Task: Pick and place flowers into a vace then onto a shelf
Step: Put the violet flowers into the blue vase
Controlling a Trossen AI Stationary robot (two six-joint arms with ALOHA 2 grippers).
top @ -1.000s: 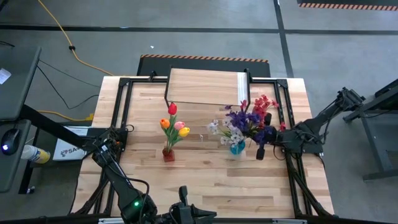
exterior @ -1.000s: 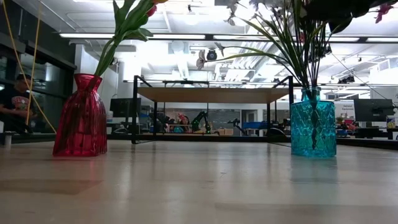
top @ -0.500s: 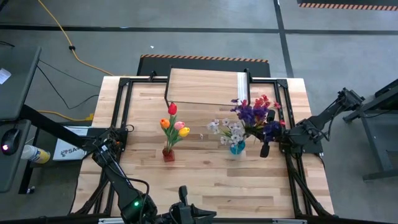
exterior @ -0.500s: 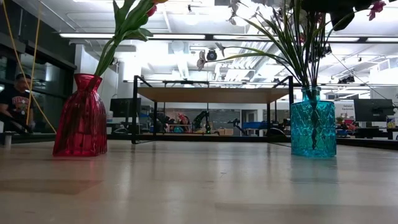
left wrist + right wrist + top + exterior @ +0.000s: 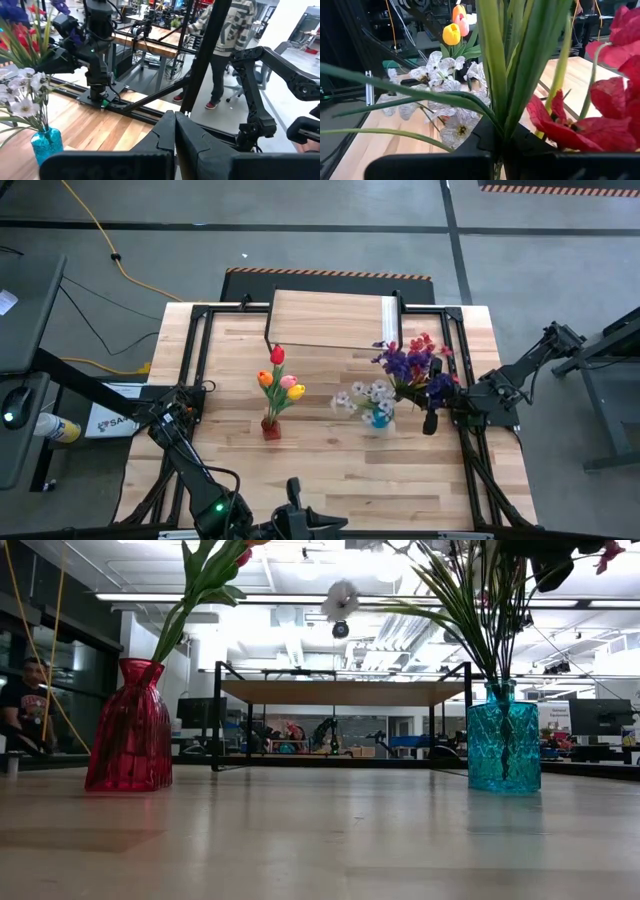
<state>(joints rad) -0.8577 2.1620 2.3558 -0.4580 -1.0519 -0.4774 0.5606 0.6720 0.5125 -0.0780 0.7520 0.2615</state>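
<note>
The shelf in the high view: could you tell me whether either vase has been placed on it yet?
No: the shelf is bare, and the red vase and blue vase stand on the tabletop.

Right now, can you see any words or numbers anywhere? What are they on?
"SA": the only letters that show, on a white box on the floor left of the table; the rest is hidden behind the left arm.
Red vase: no writing.
Blue vase: no writing.
Far screens in the room: too small to read.
</note>
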